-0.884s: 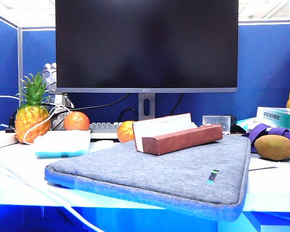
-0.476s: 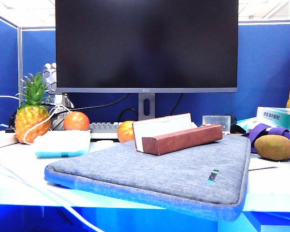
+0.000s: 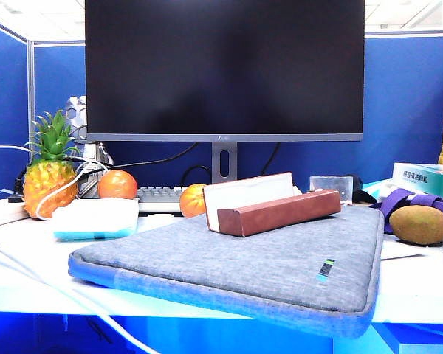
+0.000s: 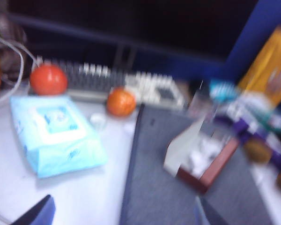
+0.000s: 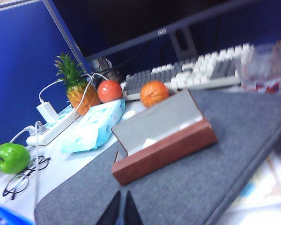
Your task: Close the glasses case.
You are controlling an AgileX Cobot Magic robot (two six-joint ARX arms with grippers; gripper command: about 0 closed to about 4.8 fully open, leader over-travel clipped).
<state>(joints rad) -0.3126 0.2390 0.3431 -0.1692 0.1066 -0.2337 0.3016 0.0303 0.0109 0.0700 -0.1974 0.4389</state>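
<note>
The glasses case is a long reddish-brown prism lying on the grey laptop sleeve, with its pale-lined flap standing up behind it, open. Neither gripper shows in the exterior view. In the blurred left wrist view my left gripper hangs open over the sleeve's edge, well short of the case, fingertips far apart. In the right wrist view my right gripper is shut and holds nothing. It is above the sleeve, a short way from the near end of the case.
A monitor and keyboard stand behind the sleeve. A pineapple, two oranges and a wipes pack lie at the left, kiwis and boxes at the right. A green apple and spectacles lie beside the sleeve.
The case and sleeve have not moved. A small dark shape now shows at the right edge of the exterior view, over the yellow box.
</note>
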